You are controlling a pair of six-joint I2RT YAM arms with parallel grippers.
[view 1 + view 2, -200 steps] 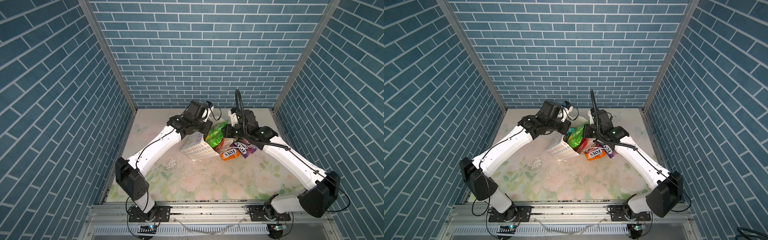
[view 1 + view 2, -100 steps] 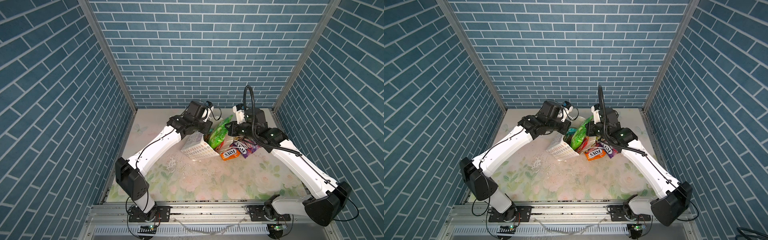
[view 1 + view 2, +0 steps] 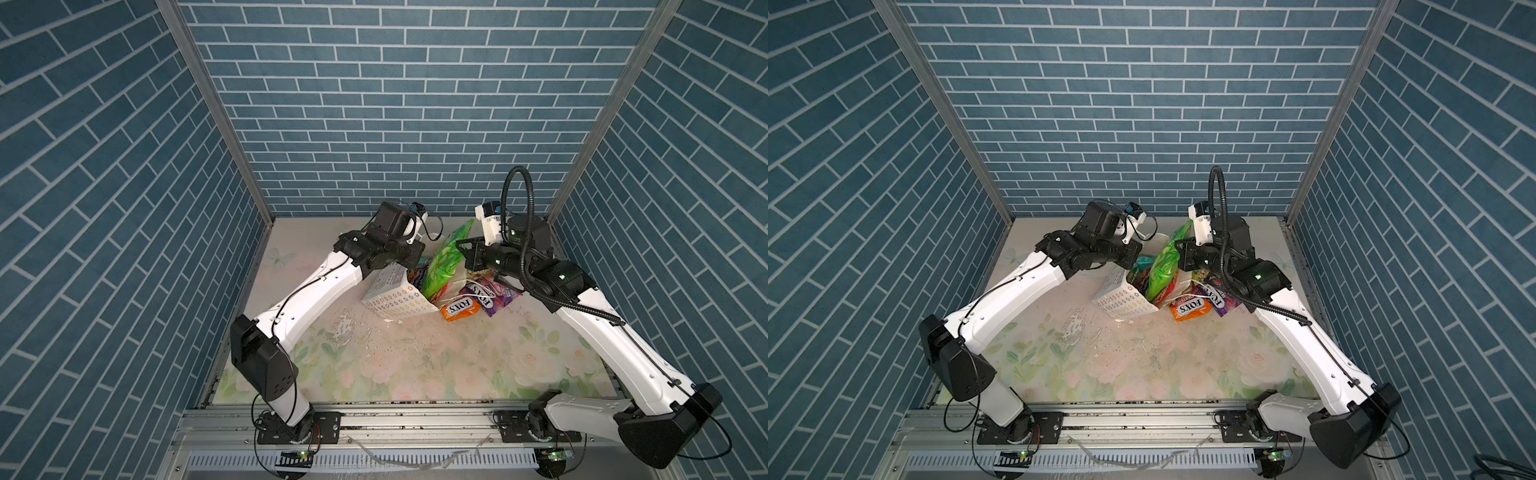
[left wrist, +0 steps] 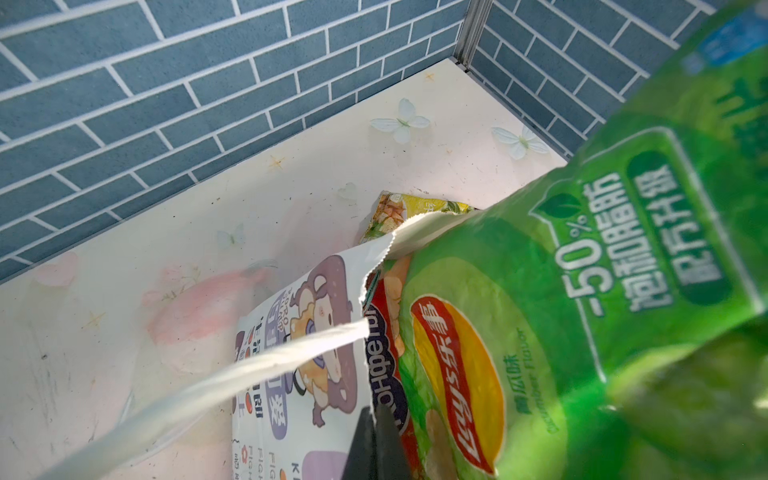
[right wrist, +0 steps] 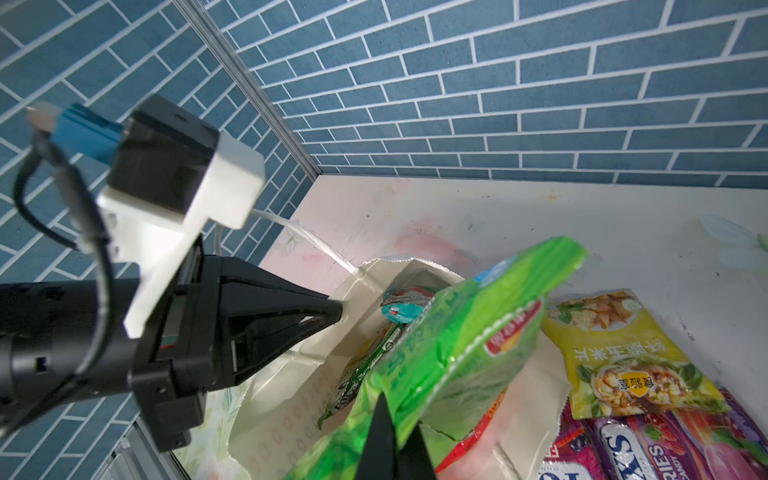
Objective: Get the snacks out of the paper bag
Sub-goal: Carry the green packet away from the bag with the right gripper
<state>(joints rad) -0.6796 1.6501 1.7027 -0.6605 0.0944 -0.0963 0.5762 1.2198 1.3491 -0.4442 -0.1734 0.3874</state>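
The white paper bag [image 3: 395,300] [image 3: 1126,302] lies tilted on the table with its mouth toward the right. My left gripper [image 4: 376,409] is shut on the bag's rim [image 5: 353,291] next to the cord handle [image 4: 249,370]. My right gripper [image 5: 397,415] is shut on the large green packet [image 3: 446,262] [image 3: 1165,266], holding it upright and half out of the mouth. A red packet [image 4: 384,328], a teal one [image 5: 401,307] and a green FOX'S one [image 5: 361,374] sit inside. Orange [image 3: 461,309], purple [image 3: 494,297] and yellow [image 5: 623,357] packets lie on the table beside the mouth.
Blue brick walls [image 3: 374,104] close in the back and both sides. White scraps and crumbs [image 3: 345,332] lie on the floral table cover [image 3: 415,365] in front of the bag. A metal rail [image 3: 395,419] runs along the front edge.
My right gripper has risen and pulled back toward the right with the green packet, drawing it further out of the bag. The left arm and the bag have stayed in place.
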